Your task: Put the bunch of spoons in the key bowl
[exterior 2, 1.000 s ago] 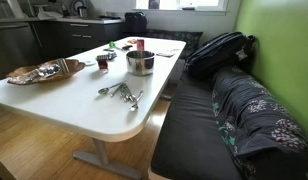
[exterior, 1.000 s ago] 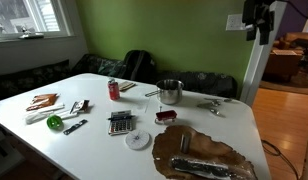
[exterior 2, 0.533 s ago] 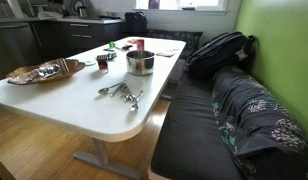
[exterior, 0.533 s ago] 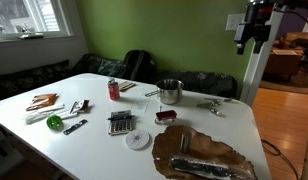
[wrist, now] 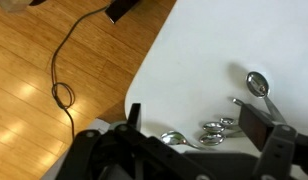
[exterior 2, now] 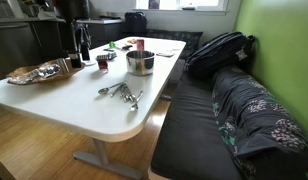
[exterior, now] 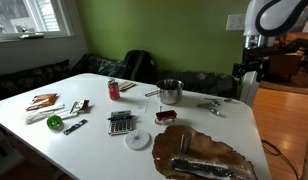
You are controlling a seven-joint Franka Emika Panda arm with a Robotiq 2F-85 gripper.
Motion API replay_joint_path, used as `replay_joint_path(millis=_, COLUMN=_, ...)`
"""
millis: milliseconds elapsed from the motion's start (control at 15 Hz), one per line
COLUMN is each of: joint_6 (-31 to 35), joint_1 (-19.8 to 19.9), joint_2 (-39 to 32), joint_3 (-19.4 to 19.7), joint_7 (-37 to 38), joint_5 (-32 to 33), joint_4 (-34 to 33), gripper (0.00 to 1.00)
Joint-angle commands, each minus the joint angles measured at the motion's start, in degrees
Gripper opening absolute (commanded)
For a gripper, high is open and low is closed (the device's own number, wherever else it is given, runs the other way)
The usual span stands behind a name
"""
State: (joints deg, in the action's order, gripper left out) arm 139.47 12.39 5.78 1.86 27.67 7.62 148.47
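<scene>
Wrist view: a bunch of shiny metal spoons [wrist: 209, 132] lies flat on the white table [wrist: 194, 60], close to its edge, below the black Robotiq gripper [wrist: 194, 116].
Pincer: spread wide, its two fingers well apart on either side of the bunch, with nothing between them and nothing held.
Arm's place: in an exterior view the gripper [exterior: 241, 86] hangs in the air near the table's end, above and beside the spoons, touching nothing.
Spoons' place: in both exterior views the bunch [exterior 2: 121, 93] rests on the bare tabletop, outside the bowl.
Bowl: a round steel bowl [exterior: 170, 92] stands upright farther along the table, well apart from the spoons; what it contains cannot be made out.
Done so far: by the look of it, only the approach; the spoons are not yet grasped.
Left to do: lower onto the bunch, close on it, lift, carry it across to the bowl, and release inside.
Watch for: handles splay outward, so a grasp off the bunch's middle may miss some.
</scene>
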Motion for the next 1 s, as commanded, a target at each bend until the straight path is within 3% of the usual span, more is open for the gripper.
replay_joint_path(millis=0, joint_6=-0.1, joint_1=-1.3, joint_2=-0.6, joint_3=1.3, joint_7=0.6, joint_5=0.2, joint_4=-0.4, gripper=1.00)
replay_joint_path(millis=67, joint_6=-0.1, joint_1=-1.3, joint_2=-0.9, joint_3=1.3, joint_7=0.7, joint_5=0.2, joint_4=-0.8, gripper=1.00)
replay_joint_path(millis=133, joint_6=3.9, joint_1=-1.1, joint_2=-1.5, joint_3=1.1, joint_7=5.5, joint_5=1.5, joint_4=-0.7, gripper=1.00)
replay_joint_path(millis=400, joint_6=23.2, joint_1=-1.7, joint_2=-12.2, joint_3=2.1, joint_7=13.2, joint_5=-2.3, joint_4=-4.0, gripper=1.00)
replay_joint_path(millis=533, joint_6=29.4, joint_1=-3.4, joint_2=-18.2, joint_3=2.2, joint_7=12.7, joint_5=-9.1, joint_4=-6.7, gripper=1.00)
replay_joint_path(millis=800, joint_6=24.8, joint_1=-5.3, joint_2=-25.1, joint_3=-1.0, joint_7=9.3, joint_5=-22.4, joint_4=-13.3, gripper=1.00)
replay_joint_path(millis=867, joint_6=27.2, joint_1=-7.2, joint_2=-21.9, joint_3=2.0, joint_7=9.4, joint_5=-19.7, joint_4=-9.6, gripper=1.00)
replay_joint_path(millis=933, joint_6=26.7, joint_1=-7.6, joint_2=-23.5, joint_3=1.4, joint_7=9.4, joint_5=-21.5, joint_4=-11.1, gripper=1.00)
